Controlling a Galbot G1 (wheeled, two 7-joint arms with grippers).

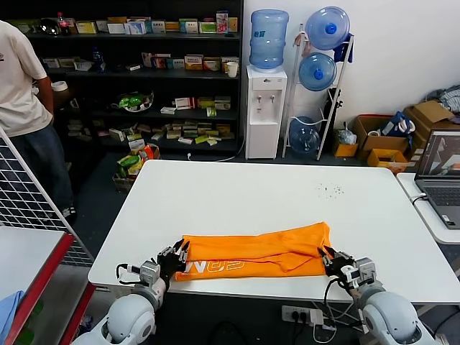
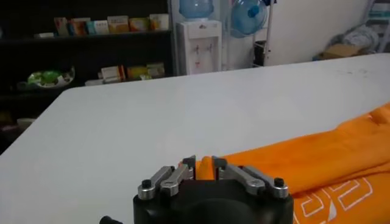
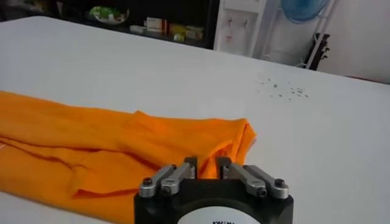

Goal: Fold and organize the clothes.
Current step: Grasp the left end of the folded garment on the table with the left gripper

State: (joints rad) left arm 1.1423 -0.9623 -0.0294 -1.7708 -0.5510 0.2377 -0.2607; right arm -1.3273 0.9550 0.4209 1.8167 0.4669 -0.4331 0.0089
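A bright orange T-shirt with white lettering lies along the near edge of a plain white table, where a scatter of small dark specks marks the surface toward the far right corner. At the near corners sit the black left gripper and black right gripper, with silver-grey metal links.
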